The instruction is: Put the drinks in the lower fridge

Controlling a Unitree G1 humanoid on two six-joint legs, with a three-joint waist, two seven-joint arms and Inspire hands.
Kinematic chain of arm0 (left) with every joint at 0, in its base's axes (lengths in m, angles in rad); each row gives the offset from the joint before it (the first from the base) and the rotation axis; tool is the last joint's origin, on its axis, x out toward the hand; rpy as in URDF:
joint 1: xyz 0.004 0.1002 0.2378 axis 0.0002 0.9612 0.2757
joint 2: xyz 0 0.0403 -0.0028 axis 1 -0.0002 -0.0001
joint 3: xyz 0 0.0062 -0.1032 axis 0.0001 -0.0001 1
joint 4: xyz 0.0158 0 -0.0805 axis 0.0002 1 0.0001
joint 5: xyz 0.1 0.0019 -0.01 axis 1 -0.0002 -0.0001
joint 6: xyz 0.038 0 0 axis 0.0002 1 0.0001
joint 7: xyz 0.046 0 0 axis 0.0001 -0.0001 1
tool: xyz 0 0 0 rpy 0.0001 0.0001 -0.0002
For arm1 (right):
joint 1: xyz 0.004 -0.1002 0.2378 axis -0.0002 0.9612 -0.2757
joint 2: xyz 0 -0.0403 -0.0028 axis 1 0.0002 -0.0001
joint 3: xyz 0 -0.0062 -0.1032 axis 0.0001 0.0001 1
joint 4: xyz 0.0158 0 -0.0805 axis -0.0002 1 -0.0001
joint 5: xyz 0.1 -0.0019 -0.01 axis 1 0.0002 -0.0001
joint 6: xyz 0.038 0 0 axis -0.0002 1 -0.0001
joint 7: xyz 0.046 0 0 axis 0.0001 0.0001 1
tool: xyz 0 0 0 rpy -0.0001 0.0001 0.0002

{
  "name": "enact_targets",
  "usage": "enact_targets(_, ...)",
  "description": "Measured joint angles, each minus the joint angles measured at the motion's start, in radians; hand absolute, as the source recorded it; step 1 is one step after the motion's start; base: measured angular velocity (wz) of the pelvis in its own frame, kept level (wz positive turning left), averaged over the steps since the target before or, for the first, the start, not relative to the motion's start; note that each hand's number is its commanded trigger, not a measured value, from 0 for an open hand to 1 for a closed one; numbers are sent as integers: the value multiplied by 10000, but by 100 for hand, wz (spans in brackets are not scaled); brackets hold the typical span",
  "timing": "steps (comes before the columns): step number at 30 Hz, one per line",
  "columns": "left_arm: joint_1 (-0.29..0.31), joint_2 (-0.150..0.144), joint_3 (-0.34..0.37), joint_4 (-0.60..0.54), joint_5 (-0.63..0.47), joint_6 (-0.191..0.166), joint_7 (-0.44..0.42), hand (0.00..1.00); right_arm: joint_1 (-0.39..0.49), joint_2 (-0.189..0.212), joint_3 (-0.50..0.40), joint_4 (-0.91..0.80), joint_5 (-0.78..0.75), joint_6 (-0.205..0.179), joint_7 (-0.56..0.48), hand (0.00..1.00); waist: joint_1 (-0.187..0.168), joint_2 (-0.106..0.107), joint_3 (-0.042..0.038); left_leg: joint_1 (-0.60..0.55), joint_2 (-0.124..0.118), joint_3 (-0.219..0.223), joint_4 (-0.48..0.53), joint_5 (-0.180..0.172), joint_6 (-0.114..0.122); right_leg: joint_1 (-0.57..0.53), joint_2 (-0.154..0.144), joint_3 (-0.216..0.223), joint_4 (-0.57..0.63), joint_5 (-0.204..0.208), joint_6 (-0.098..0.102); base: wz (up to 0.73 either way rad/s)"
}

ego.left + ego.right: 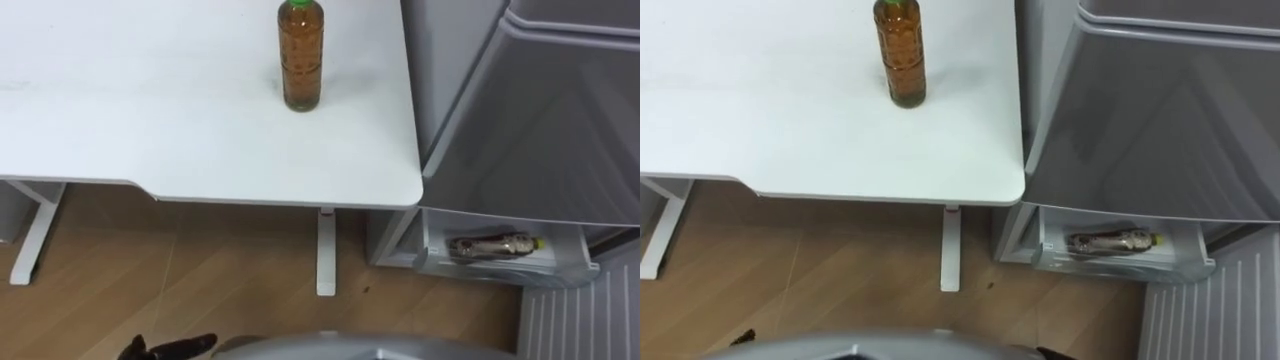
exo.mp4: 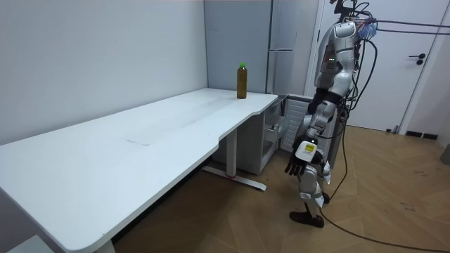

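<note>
A bottle of brown tea (image 1: 300,55) with a green cap stands upright on the white table (image 1: 150,120), near its right end. To the right is the grey fridge (image 1: 540,120). Its lower drawer (image 1: 500,272) is pulled open, and a second bottle (image 1: 495,245) lies on its side inside. My left hand (image 1: 165,348) shows its dark fingertips at the bottom edge, low and well short of the table. In the room view that hand (image 2: 301,160) hangs at my side with relaxed fingers and holds nothing. I stand before the fridge at the table's end.
White table legs (image 1: 326,250) stand on the wood floor to the left of the fridge. The table edge (image 1: 300,200) lies just ahead. The open fridge door (image 1: 575,320) is at the lower right.
</note>
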Motion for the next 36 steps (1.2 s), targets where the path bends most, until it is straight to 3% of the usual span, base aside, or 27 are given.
enact_targets(3,-12,-24,660,-940,-159,-301,774,0,8,9,-265,-9,-336,-3,-58,0,24,32,57,156,-16,-18,-51,0,0,163,-3,-11,-28,1,2,2)
enact_targets(7,4,-22,1167,-2261,-179,-356,1764,0,19,2,-382,-78,-357,1,-153,0,32,120,45,182,-16,-20,-93,0,0,159,3,25,-29,1,3,-2)
enact_targets(11,58,-55,2122,-4264,-158,-787,3316,0,141,13,-793,-189,-890,-191,-331,0,118,140,33,293,-3,89,-236,23,-14,125,11,146,-25,0,2,-7)
enact_targets(12,99,-67,2246,-4630,-157,-867,3545,0,164,13,-793,-192,-978,-239,-345,0,163,140,31,343,2,154,-302,30,-16,128,14,195,-25,0,2,-22)
enact_targets(14,225,-54,2448,-5862,-110,-1450,4419,0,266,32,-770,-244,-1113,-380,-364,0,292,138,11,512,-4,241,-450,47,-10,163,5,276,-6,0,3,-14)
enact_targets(16,312,-73,2471,-6564,96,-1732,4938,0,422,67,-791,-243,-1278,-478,-331,0,293,82,-34,565,-22,229,-472,63,6,168,-11,279,-4,0,3,-2)
enact_targets(17,342,-131,2506,-7141,277,-1755,5225,0,481,110,-899,-235,-1445,-570,-313,0,282,144,-67,621,-29,205,-461,68,9,197,-14,304,-15,0,2,0)
enact_targets(20,340,-178,2672,-8771,755,-1845,5702,0,604,187,-1083,-241,-1798,-732,-296,0,301,100,-58,703,-52,193,-484,67,10,337,-15,349,-142,1,4,0)
enact_targets(27,259,-96,2646,-11062,1266,-2214,5496,0,680,171,-1169,-74,-2324,-968,75,0,77,112,-10,800,-64,126,-495,69,4,594,-3,285,-339,2,6,1)
enact_targets(32,222,52,2268,-12535,1134,-2213,4411,0,588,134,-1225,-31,-2348,-952,475,0,-220,137,4,536,-54,-17,-425,67,-4,440,28,310,-300,6,11,6)
enact_targets(36,-93,208,1763,-12838,1128,-2213,3288,0,434,18,-1226,66,-2453,-802,596,0,-279,143,45,529,-54,-46,-389,69,-4,446,36,338,-301,8,11,1)
